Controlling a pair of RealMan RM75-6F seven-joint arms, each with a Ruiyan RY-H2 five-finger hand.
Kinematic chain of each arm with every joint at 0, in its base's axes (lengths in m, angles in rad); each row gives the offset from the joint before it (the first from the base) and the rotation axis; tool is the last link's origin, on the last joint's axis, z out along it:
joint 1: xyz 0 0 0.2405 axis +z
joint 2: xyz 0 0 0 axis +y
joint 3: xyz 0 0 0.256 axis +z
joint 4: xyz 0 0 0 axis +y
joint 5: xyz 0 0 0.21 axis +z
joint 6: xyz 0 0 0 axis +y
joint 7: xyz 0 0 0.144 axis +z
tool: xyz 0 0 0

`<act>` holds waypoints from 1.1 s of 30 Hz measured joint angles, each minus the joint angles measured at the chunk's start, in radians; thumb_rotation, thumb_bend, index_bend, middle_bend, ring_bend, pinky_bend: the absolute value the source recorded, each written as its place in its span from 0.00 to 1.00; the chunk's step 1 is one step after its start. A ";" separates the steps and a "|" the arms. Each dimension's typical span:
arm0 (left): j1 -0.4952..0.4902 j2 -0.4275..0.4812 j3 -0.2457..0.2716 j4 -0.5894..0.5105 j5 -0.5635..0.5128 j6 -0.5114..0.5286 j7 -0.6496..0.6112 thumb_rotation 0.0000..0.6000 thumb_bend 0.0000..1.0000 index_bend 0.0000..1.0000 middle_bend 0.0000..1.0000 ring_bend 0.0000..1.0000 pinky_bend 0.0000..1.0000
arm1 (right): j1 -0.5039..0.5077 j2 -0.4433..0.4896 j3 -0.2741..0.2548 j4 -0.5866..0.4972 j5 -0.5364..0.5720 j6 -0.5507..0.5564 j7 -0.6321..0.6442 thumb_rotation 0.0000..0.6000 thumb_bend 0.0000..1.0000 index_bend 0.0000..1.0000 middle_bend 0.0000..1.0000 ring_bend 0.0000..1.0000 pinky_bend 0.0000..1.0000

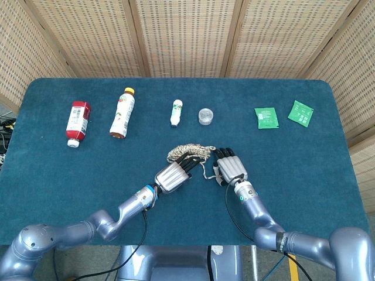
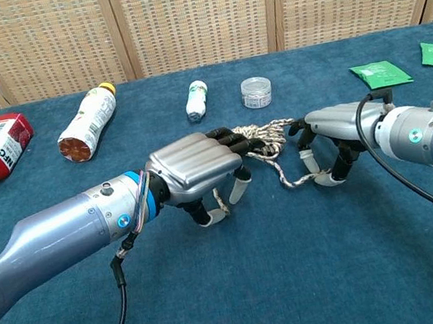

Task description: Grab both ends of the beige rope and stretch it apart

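Observation:
The beige rope (image 1: 191,152) lies in a loose bundle on the blue table, between my two hands; the chest view shows the rope (image 2: 269,134) with one strand trailing to the right. My left hand (image 1: 171,177) lies palm down over the bundle's left side, its fingers (image 2: 225,138) reaching onto the coils. A strand hangs between its thumb and fingers, and I cannot tell whether they grip it. My right hand (image 1: 231,167) is curled, fingertips down, and pinches the trailing strand's end; the chest view shows this hand (image 2: 330,132) as well.
Along the far side lie a red bottle (image 1: 77,122), a yellow-capped juice bottle (image 1: 122,112), a small white bottle (image 1: 176,112), a clear jar (image 1: 205,116) and two green sachets (image 1: 266,117) (image 1: 300,113). Wicker screens stand behind the table.

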 measured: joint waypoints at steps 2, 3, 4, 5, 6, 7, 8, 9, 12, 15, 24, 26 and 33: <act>-0.002 -0.003 0.000 -0.001 -0.007 -0.003 0.007 1.00 0.35 0.53 0.00 0.00 0.00 | 0.000 0.000 -0.001 0.001 -0.001 -0.001 0.001 1.00 0.51 0.64 0.08 0.00 0.00; -0.003 -0.005 0.001 -0.001 -0.009 -0.004 0.009 1.00 0.35 0.53 0.00 0.00 0.00 | 0.000 0.000 -0.001 0.001 -0.002 -0.001 0.002 1.00 0.50 0.64 0.08 0.00 0.00; -0.005 -0.007 0.001 0.000 -0.011 -0.005 0.010 1.00 0.35 0.53 0.00 0.00 0.00 | -0.001 0.001 -0.001 0.001 -0.002 -0.001 0.003 1.00 0.50 0.64 0.08 0.00 0.00; -0.005 -0.009 0.001 0.001 -0.013 -0.005 0.011 1.00 0.35 0.53 0.00 0.00 0.00 | -0.001 0.001 -0.002 0.001 -0.003 -0.001 0.004 1.00 0.50 0.64 0.08 0.00 0.00; -0.006 -0.010 0.001 0.002 -0.014 -0.005 0.012 1.00 0.35 0.53 0.00 0.00 0.00 | -0.001 0.001 -0.002 0.000 -0.003 -0.001 0.005 1.00 0.50 0.64 0.08 0.00 0.00; -0.007 -0.013 0.001 0.004 -0.017 -0.007 0.014 1.00 0.35 0.53 0.00 0.00 0.00 | -0.002 0.001 -0.002 0.000 -0.003 -0.001 0.006 1.00 0.51 0.64 0.08 0.00 0.00; -0.008 -0.014 0.001 0.007 -0.019 -0.008 0.018 1.00 0.35 0.53 0.00 0.00 0.00 | -0.002 0.002 -0.002 0.000 -0.004 -0.001 0.008 1.00 0.50 0.64 0.08 0.00 0.00; -0.009 -0.016 0.000 0.009 -0.023 -0.011 0.022 1.00 0.35 0.53 0.00 0.00 0.00 | -0.002 0.002 -0.003 0.001 -0.004 -0.002 0.009 1.00 0.51 0.64 0.08 0.00 0.00; -0.012 -0.020 -0.002 0.011 -0.038 -0.017 0.034 1.00 0.35 0.53 0.00 0.00 0.00 | -0.002 0.002 -0.003 0.003 -0.005 -0.004 0.013 1.00 0.51 0.65 0.08 0.00 0.00; -0.014 -0.021 -0.002 0.010 -0.041 -0.017 0.043 1.00 0.35 0.53 0.00 0.00 0.00 | -0.002 0.001 -0.002 0.006 -0.006 -0.006 0.017 1.00 0.51 0.65 0.08 0.00 0.00; -0.018 -0.025 -0.005 0.001 -0.067 -0.026 0.062 1.00 0.40 0.58 0.00 0.00 0.00 | -0.001 0.001 -0.001 0.010 -0.011 -0.011 0.026 1.00 0.51 0.65 0.08 0.00 0.00; -0.019 -0.026 -0.005 0.001 -0.072 -0.026 0.071 1.00 0.40 0.59 0.00 0.00 0.00 | -0.002 0.001 -0.001 0.009 -0.011 -0.010 0.027 1.00 0.51 0.65 0.08 0.00 0.00; -0.020 -0.027 -0.005 -0.003 -0.086 -0.025 0.085 1.00 0.41 0.60 0.00 0.00 0.00 | -0.003 0.005 0.000 0.004 -0.013 -0.007 0.029 1.00 0.50 0.65 0.08 0.00 0.00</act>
